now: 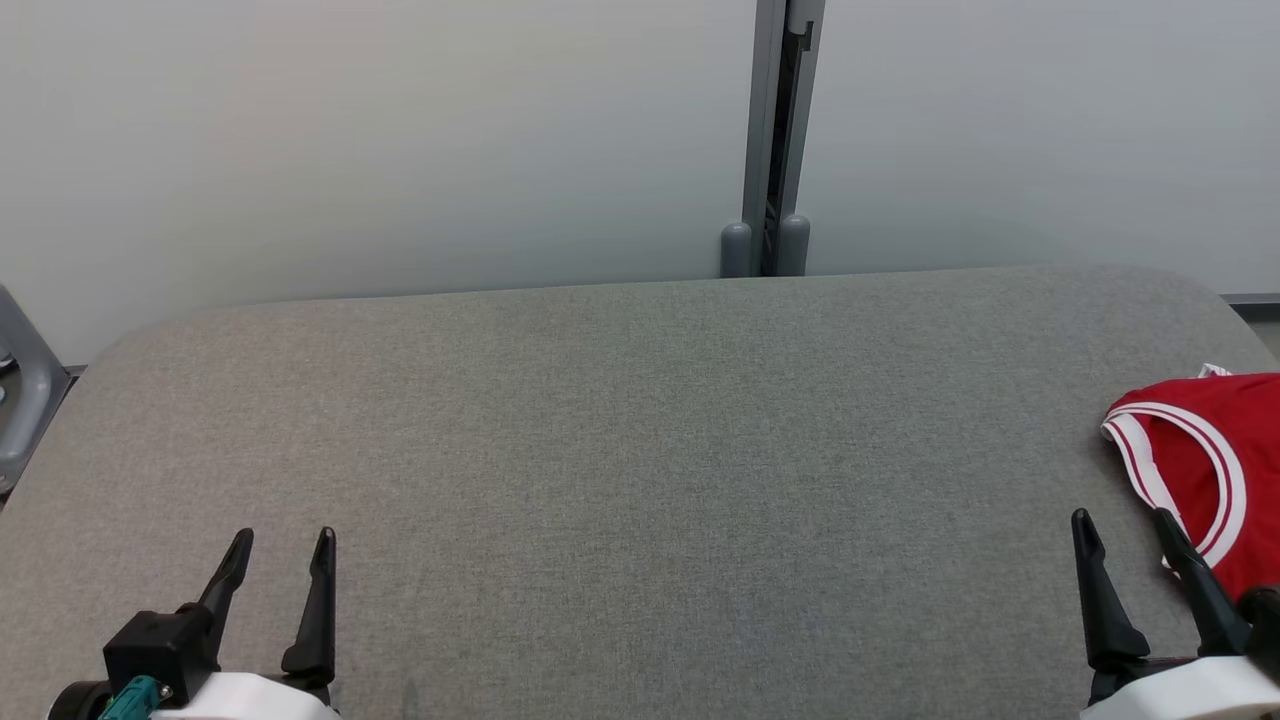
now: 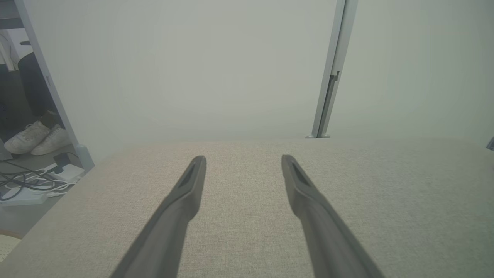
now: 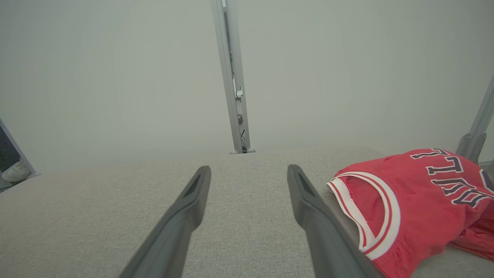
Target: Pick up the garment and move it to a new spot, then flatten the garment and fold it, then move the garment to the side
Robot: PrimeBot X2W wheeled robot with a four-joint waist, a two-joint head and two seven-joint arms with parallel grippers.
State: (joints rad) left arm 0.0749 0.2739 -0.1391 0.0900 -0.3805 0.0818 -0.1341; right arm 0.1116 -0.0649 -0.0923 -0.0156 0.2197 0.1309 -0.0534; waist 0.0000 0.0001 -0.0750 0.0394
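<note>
While both claws sat spread apart, left gripper (image 1: 284, 538) and right gripper (image 1: 1120, 520), the red jersey (image 1: 1215, 470), white-trimmed with dark lettering, lay bunched near the grey table's (image 1: 640, 450) right end, just beside the right gripper; open tabletop stretched leftward.

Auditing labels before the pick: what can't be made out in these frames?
Head view: red sleeveless fabric jersey with white trim cut off by the right edge; extent unknown.
Right wrist view: its dark lettering partly hidden by folds and the right edge; not fully readable.
Head view: a finger of the right gripper overlaps the jersey; contact unclear.
</note>
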